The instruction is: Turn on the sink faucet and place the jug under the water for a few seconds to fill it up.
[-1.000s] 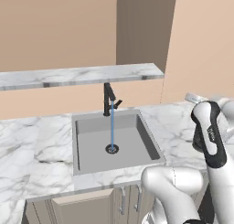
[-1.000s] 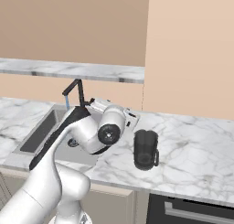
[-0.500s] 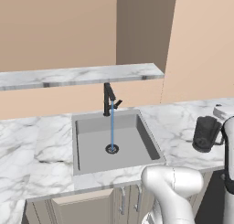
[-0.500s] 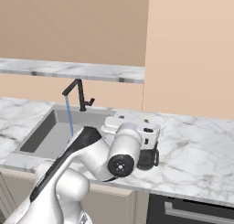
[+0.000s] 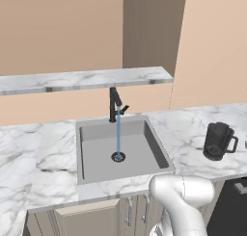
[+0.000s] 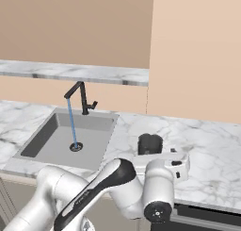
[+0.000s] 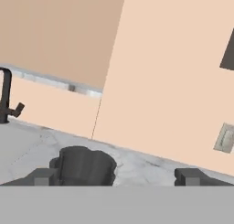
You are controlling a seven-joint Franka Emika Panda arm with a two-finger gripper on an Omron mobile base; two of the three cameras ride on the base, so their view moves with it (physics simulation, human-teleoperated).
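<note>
Jug [image 6: 150,144] base behind white wrist

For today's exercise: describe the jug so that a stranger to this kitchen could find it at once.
Start at the grey sink sunk into the white marble counter, where water runs from the black faucet. Follow the counter away from the basin towards the tall beige wall panel. There stands the jug: the lone dark, translucent cylinder, with a loop handle.

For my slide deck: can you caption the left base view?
Water streams from the sink faucet into the sink while the jug stands on the counter to its right.
</note>
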